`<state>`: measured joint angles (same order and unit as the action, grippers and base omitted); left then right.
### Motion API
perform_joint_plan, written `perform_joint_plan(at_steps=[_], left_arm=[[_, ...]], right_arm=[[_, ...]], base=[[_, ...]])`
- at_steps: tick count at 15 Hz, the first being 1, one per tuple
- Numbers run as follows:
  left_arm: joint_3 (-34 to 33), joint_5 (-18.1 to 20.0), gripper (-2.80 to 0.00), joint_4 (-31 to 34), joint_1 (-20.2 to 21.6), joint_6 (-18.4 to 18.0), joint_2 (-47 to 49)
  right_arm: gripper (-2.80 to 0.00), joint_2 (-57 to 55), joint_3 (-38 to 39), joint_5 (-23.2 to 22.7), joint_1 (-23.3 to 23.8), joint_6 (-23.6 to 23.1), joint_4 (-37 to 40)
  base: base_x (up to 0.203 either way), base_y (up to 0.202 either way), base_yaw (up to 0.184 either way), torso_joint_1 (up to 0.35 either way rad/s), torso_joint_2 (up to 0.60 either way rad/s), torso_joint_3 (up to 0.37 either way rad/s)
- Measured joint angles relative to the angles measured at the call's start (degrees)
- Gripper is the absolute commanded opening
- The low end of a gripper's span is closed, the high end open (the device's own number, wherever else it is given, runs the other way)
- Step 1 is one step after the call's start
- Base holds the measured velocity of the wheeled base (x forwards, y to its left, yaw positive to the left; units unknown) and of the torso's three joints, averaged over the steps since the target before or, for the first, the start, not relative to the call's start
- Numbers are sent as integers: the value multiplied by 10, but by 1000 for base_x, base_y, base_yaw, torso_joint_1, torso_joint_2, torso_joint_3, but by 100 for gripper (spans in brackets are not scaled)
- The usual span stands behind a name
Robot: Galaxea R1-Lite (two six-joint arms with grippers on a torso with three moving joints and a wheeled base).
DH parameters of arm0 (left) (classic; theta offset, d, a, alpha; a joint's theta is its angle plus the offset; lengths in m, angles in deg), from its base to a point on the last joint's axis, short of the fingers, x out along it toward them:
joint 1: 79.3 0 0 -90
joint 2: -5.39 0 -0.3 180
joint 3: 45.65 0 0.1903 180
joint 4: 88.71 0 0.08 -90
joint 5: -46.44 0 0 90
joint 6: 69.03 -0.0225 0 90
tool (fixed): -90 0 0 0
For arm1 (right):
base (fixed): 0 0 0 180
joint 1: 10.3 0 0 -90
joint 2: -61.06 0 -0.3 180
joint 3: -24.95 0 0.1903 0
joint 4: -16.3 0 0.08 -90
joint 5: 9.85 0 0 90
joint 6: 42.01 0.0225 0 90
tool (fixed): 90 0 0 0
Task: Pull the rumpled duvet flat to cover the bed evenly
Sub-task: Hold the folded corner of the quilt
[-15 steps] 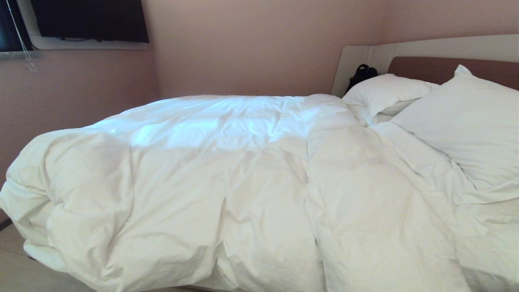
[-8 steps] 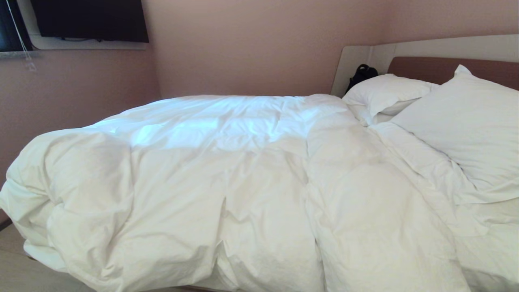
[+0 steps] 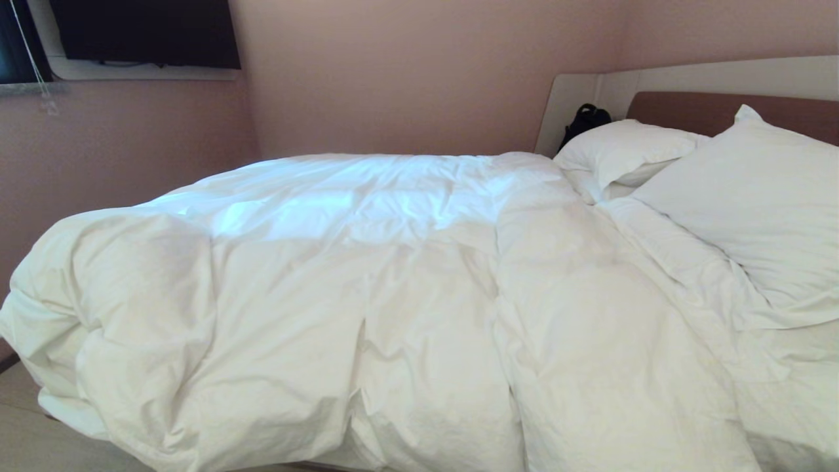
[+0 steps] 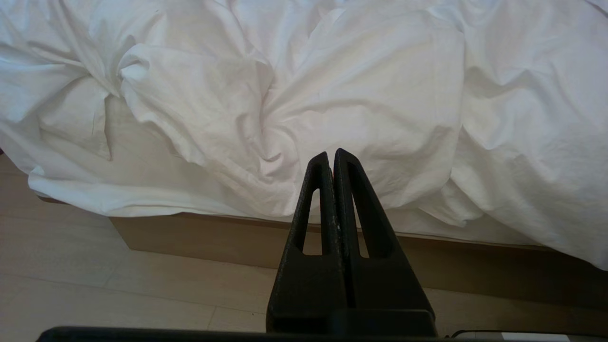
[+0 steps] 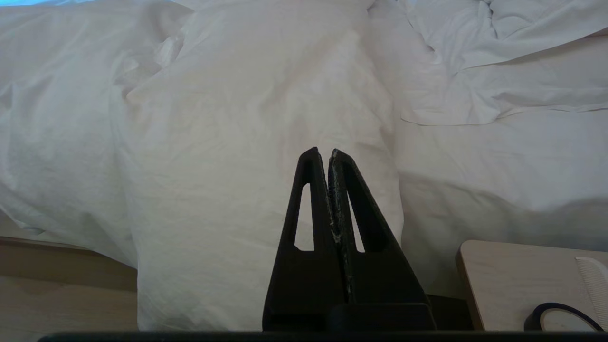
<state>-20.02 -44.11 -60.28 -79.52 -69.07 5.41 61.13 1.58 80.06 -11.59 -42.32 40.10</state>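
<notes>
Nothing has changed over the last second: the left gripper (image 4: 332, 156) and the right gripper (image 5: 325, 156) both hang with fingers pressed together, holding nothing, short of the near side of the bed (image 4: 199, 235). That stillness suggests the pulling has not begun. The duvet (image 3: 367, 295) lies bunched in thick folds across the mattress, spilling over the near edge toward the floor (image 4: 95, 280), and reaching up to the pillows (image 3: 754, 196) at the headboard (image 3: 688, 108). No brand, label or writing can be read anywhere.

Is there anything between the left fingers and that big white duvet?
No: in the left wrist view only open air separates the shut left gripper from the duvet.
</notes>
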Motion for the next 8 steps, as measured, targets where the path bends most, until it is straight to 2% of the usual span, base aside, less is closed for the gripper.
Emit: perform_joint_plan(at_steps=[4, 8], left_arm=[[0, 0, -280, 0, 0, 0, 0], [0, 0, -280, 0, -1, 0, 0]], right_arm=[[-280, 0, 0, 0, 0, 0, -1], [-280, 0, 0, 0, 0, 0, 0]], base=[[1, 14, -1, 1, 0, 0], [1, 173, 0, 1, 4, 2]])
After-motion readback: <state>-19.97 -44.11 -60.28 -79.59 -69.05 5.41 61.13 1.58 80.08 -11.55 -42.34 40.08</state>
